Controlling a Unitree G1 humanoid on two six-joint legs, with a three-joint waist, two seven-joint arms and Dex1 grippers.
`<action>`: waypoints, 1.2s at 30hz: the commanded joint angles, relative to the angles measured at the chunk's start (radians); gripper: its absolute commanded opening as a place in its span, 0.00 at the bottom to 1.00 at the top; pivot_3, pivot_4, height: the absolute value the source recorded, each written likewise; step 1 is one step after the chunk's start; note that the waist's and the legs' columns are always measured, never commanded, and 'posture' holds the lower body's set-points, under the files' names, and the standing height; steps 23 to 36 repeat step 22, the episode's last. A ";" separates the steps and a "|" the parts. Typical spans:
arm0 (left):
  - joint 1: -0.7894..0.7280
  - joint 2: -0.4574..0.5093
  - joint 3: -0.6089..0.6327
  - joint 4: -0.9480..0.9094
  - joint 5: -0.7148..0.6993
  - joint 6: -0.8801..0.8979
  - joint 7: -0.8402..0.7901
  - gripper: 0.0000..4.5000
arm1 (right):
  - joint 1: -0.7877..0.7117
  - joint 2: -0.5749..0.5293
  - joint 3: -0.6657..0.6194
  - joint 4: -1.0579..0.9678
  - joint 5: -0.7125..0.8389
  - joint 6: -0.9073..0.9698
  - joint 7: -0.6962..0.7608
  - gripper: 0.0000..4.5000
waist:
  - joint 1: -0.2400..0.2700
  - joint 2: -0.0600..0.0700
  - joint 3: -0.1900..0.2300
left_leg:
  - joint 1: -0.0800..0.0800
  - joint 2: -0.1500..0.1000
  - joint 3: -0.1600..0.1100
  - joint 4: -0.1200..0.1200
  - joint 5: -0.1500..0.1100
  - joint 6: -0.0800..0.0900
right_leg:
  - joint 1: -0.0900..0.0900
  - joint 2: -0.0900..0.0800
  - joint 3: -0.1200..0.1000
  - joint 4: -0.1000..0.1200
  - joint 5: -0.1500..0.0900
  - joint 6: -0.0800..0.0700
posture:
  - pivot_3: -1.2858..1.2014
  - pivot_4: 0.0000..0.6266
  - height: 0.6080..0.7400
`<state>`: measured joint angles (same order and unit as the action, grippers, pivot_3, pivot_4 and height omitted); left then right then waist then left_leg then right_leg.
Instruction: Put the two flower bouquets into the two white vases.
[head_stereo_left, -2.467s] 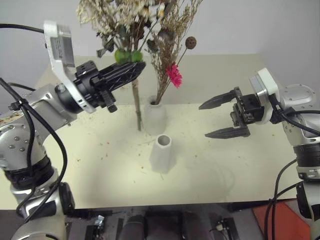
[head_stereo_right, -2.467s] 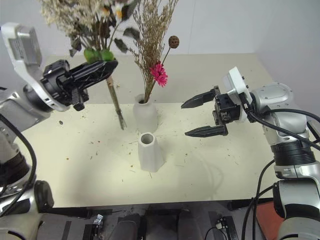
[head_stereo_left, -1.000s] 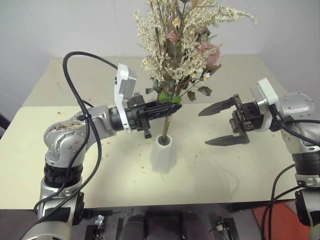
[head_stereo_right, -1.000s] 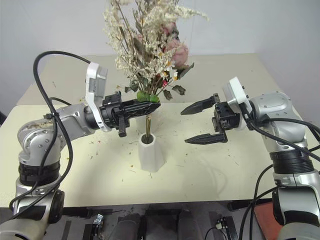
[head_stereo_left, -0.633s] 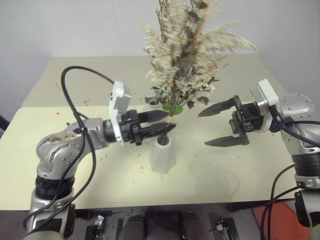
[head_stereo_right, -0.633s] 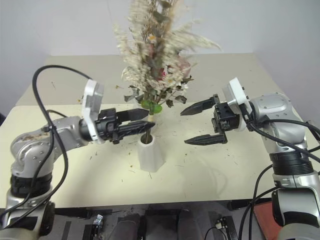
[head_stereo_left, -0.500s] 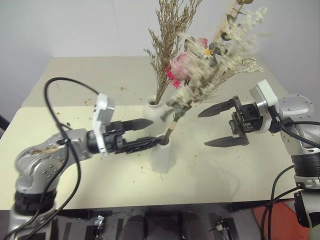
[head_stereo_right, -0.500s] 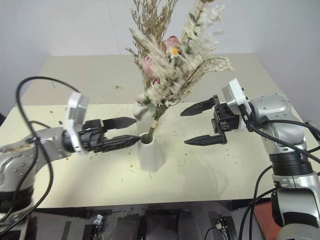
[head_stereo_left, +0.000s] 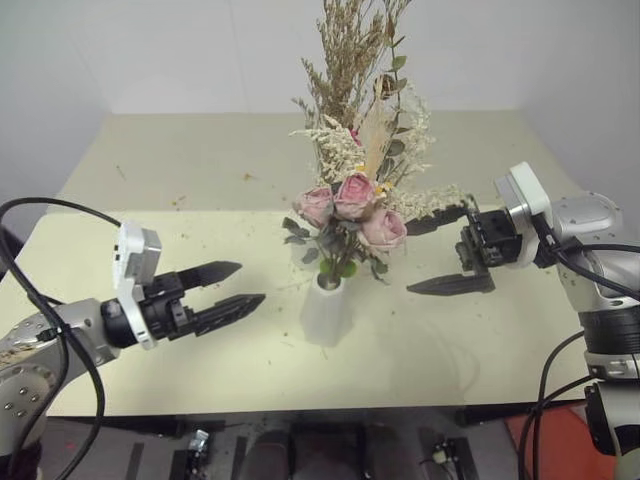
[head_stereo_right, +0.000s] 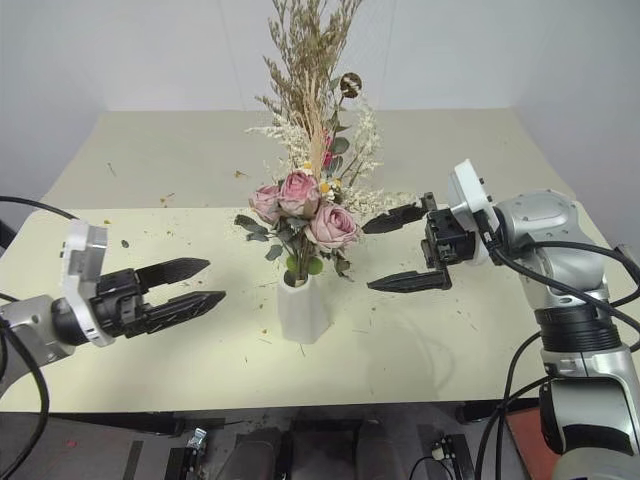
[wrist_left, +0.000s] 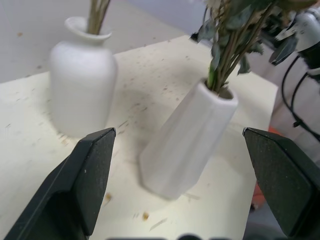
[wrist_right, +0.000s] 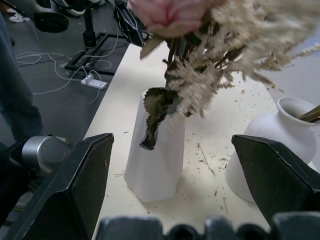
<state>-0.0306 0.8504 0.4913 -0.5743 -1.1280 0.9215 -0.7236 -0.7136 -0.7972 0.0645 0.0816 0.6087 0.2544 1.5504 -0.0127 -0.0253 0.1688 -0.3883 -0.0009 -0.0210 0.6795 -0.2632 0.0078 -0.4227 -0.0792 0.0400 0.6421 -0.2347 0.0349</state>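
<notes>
Cream table (head_stereo_left: 180, 180), chaff-littered, against bare white wall (head_stereo_left: 150, 50).

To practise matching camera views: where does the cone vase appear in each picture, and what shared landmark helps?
Left eye view: cone vase low centre, roses above it.
Right eye view: low, a little left of centre.
Left wrist view: centre, tilted in the picture.
Right wrist view: left of centre.
Shared landmark: the round vase, clear only in the wrist views.
</notes>
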 joint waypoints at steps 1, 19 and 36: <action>0.036 0.055 0.095 0.005 0.041 -0.062 -0.080 0.99 | 0.015 -0.034 -0.046 -0.009 0.001 0.015 0.024 1.00 | 0.001 0.000 0.000 | 0.000 0.000 0.000 0.000 0.000 0.000 | 0.000 0.000 0.000 0.000 0.000 0.000 | 0.52 0.24 1.00; 0.132 0.195 0.192 0.081 0.170 -0.169 -0.401 0.99 | 0.183 -0.144 -0.165 -0.062 0.000 0.078 -0.054 1.00 | 0.000 0.000 0.000 | 0.000 0.000 0.001 -0.001 0.000 0.000 | 0.001 0.001 0.000 -0.001 0.000 -0.001 | 0.52 0.24 1.00; 0.139 0.197 0.190 0.084 0.182 -0.170 -0.416 0.99 | 0.203 -0.142 -0.176 -0.084 0.007 0.094 -0.071 1.00 | -0.003 0.000 0.000 | 0.001 0.001 0.001 0.000 0.000 0.000 | 0.001 0.001 0.000 0.000 0.000 -0.001 | 0.52 0.24 1.00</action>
